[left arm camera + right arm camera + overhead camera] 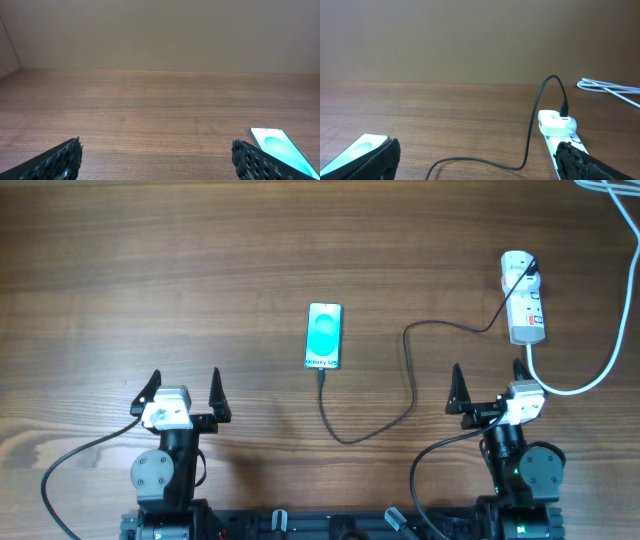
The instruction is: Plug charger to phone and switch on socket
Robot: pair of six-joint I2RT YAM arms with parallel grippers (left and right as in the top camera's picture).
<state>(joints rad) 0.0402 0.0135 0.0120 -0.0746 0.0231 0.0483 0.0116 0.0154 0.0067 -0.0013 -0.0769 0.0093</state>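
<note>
- The left claw (184, 378) stands spread wide and holds nothing. It sits at the 6 o'clock edge of the bench (150, 270) and its fingertips point toward 12 o'clock.
- The right claw (488, 373) is likewise spread wide and empty, also aimed toward 12 o'clock.
- The phone (324, 335) lies flat on the bench between the two claws, toward 2 o'clock from the left claw and 10 o'clock from the right. It touches neither claw.
- The phone is a small rectangle with a bright cyan screen, a thin dark rim and dark text along one short edge.
- The phone's long axis runs 12 to 6 o'clock, with the text end toward 6.
- The charger (410, 370) is a thin black cable. One end meets the phone's 6 o'clock short edge, though the overhead view does not show whether the tip is fully seated.
- From there the cable loops toward 6 o'clock, climbs toward 12, then bends toward 3 o'clock to reach the socket (524, 300).
- The socket is a white strip with red marks, lying at 12 to 1 o'clock from the right claw. Its long axis runs roughly 12 to 6 o'clock.
- A white plug sits in the socket's 12 o'clock end.
- A thick white cord (570, 391) leaves the socket's 6 o'clock end and curves away toward 3 o'clock.
</note>
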